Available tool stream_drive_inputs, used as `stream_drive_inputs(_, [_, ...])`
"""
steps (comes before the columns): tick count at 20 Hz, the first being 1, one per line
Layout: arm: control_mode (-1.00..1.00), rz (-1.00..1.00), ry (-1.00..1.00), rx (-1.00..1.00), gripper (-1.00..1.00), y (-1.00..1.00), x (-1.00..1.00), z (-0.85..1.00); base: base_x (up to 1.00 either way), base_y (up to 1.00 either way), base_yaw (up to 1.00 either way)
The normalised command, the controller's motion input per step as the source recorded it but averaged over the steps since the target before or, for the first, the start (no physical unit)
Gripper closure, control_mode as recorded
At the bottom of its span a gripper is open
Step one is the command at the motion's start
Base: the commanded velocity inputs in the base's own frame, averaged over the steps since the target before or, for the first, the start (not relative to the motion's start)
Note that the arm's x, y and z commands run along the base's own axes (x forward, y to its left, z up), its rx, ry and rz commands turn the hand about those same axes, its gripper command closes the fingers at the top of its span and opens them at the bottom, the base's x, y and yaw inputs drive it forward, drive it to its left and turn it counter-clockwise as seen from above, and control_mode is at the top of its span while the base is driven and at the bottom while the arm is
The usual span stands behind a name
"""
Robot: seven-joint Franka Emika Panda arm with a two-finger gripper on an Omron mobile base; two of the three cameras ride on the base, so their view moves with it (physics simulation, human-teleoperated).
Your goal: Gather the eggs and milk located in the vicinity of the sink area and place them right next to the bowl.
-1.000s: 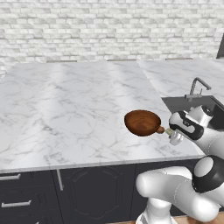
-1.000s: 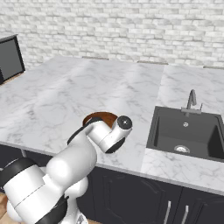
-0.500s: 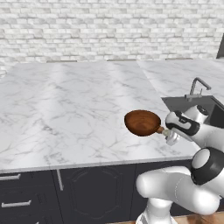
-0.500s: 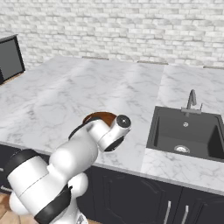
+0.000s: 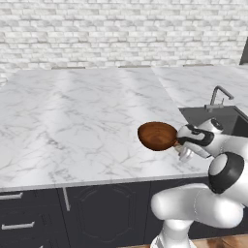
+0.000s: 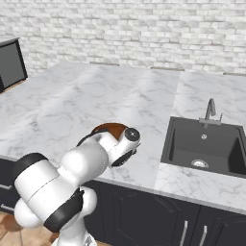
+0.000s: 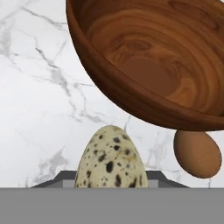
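Observation:
The glossy brown wooden bowl [image 5: 157, 135] [image 7: 153, 65] sits near the counter's front edge, left of the sink [image 6: 204, 144]. In the right base view the arm partly hides the bowl [image 6: 111, 129]. My gripper [image 5: 185, 153] [image 7: 113, 179] is low beside the bowl's right side, shut on a pale speckled egg [image 7: 111, 159]. A reddish-brown egg [image 7: 197, 153] lies on the marble, tucked against the bowl's underside. The milk is out of view.
The dark sink [image 5: 218, 118] with its curved faucet [image 6: 210, 109] lies right of the bowl. A dark appliance [image 6: 9, 65] stands at the far left of the counter. White marble stretches wide to the left and back, up to the brick wall.
The hand has eased slightly closer to the bowl, still holding the pale egg. Bowl and brown egg have not moved.

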Motion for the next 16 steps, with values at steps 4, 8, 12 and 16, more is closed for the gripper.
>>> stream_drive_inputs(4, [-1.00,0.00,0.00,0.00,1.00,0.00,0.31,-0.16,0.00,0.00,0.00])
stream_drive_inputs(8, [-1.00,0.00,0.00,0.00,1.00,-0.02,0.33,-0.15,0.00,0.00,0.00])
stream_drive_inputs(12, [-1.00,0.00,0.00,0.00,1.00,-0.16,0.27,-0.18,0.00,0.00,0.00])
stream_drive_inputs(16, [-1.00,0.00,0.00,0.00,1.00,-0.13,0.16,-0.22,0.00,0.00,0.00])
